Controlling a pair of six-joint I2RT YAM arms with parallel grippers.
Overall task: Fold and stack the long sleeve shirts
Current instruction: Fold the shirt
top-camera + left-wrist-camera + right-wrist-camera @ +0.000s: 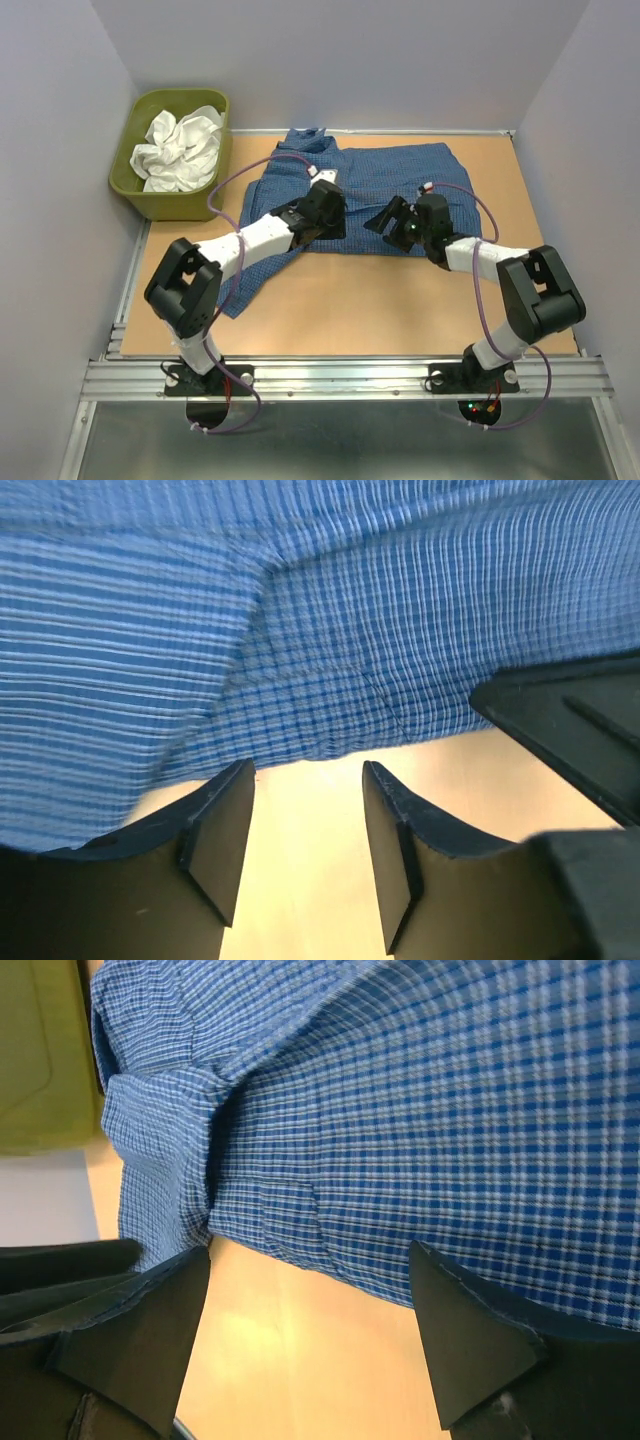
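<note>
The dark blue checked shirt (385, 180) lies spread on the table's far middle, collar at the left, one sleeve trailing toward the near left. My left gripper (327, 222) is open and empty, low at the shirt's near edge; in the left wrist view the shirt (330, 620) ends just ahead of the open fingers (222, 830). My right gripper (392, 218) is open and empty at the same edge, a little to the right; the right wrist view shows the edge (400, 1160) between its spread fingers (470, 1340). The white garment (182, 148) lies crumpled in the olive-green tub.
The olive-green tub (143, 195) stands at the far left corner beside the left wall. Bare wooden table (400, 310) lies between the shirt and the arm bases. Walls enclose the left, back and right.
</note>
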